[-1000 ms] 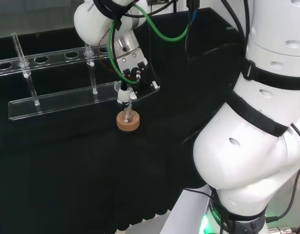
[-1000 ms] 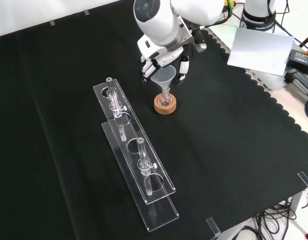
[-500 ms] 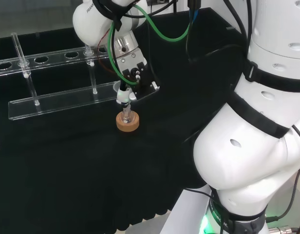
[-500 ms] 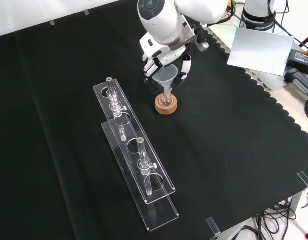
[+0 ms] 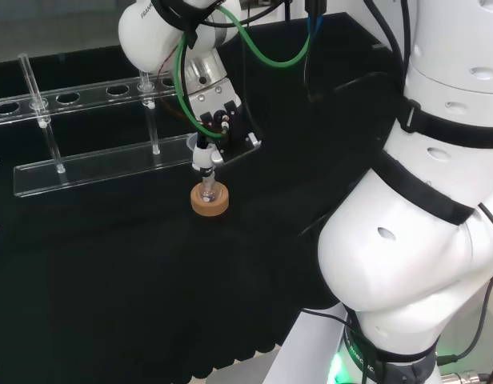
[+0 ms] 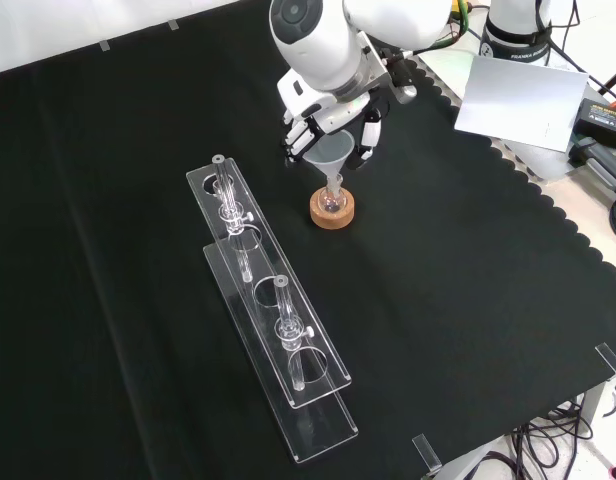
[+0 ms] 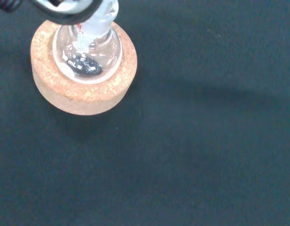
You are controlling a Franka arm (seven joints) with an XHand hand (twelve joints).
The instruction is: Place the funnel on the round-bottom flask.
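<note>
Near the far side of the counter (image 6: 468,300) in the front view: cork stand (image 6: 331,209), with the flask (image 6: 331,200) seated in its ring. Directly above the flask, funnel (image 6: 332,155), cone up, stem pointing down into or just at the flask's neck; cannot tell whether the stem rests on the glass. Hand (image 6: 333,120) closed round the funnel cone, fingers (image 6: 297,135) curled along its left rim and a dark thumb on its right in the front view.

Seen from the head view: same stack left of the big white arm links, hand (image 5: 218,112) over funnel (image 5: 198,146), funnel over flask (image 5: 209,192), flask on stand (image 5: 210,201). Stem upright, in line with the flask's neck.

From the wrist view: stand (image 7: 84,80) as a pale cork ring on black cloth, flask (image 7: 87,54) sitting in its middle, clear bulb with a dark patch showing through the bottom and a few red marks on the neck. Blurred rim of the funnel (image 7: 65,12) right over the neck.

Left of the stand in the front view, well apart from it: clear rack (image 6: 273,320), long and two-tiered, with two tubes standing upright in its holes. Same rack (image 5: 94,132) behind the stand in the head view.
</note>
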